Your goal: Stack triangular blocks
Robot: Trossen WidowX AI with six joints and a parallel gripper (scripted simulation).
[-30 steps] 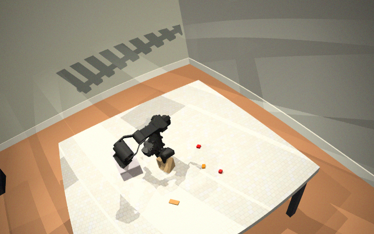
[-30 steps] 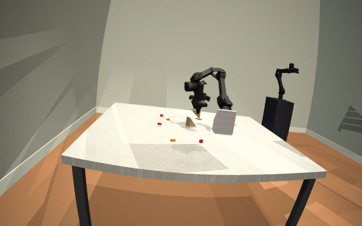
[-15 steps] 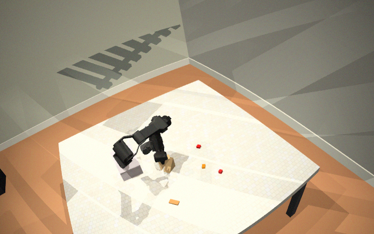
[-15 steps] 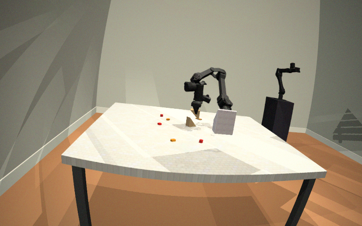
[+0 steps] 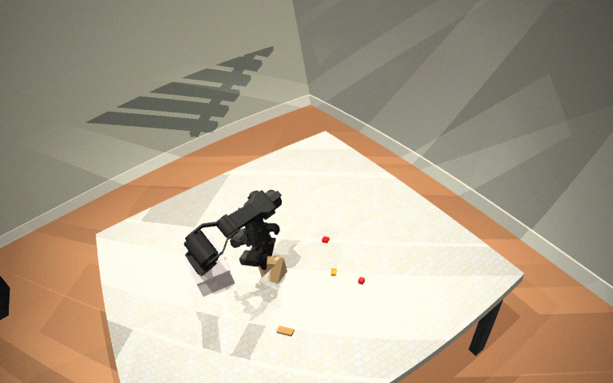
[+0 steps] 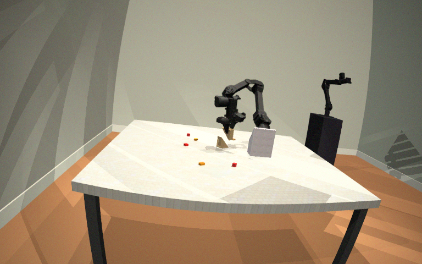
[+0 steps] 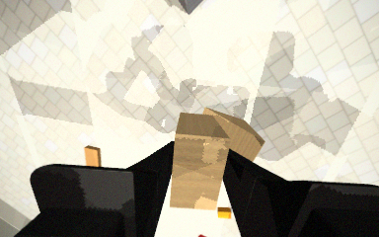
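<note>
Jaws closed on one wooden wedge (image 7: pixel 198 165), gripping it by its two flat sides; in the wrist view the wedge stands between the two black fingers, its lighter end face turned to the camera. Gripper (image 6: pixel 228 128) points down over the middle of the white tiled surface (image 6: pixel 155 174), with the held wedge (image 6: pixel 230 134) hanging from it, clear of the surface as far as the exterior view shows. Second wedge (image 6: pixel 221 142) rests on the surface just beside and below the held one, sloped face up; in the wrist view it (image 7: pixel 242 133) shows directly behind the held wedge, offset slightly to the right. Whether the two wedges touch cannot be told from any view; in the top view they merge into one tan shape (image 5: pixel 276 268) at the gripper tip. Arm (image 5: pixel 246 214) bends up from its base and folds back down; a pale grey box (image 6: pixel 261 142) stands on the surface near the base, well apart from the wedges. Small loose pieces lie scattered on the surface: three red cubes (image 5: pixel 325 239), two small yellow-orange pieces (image 5: pixel 333 271), and a flat orange tile (image 5: pixel 285 330) nearer the front edge. All sit apart from the wedges. Dark pedestal (image 6: pixel 323 137) with a small arm on top stands on the floor beyond the surface.
</note>
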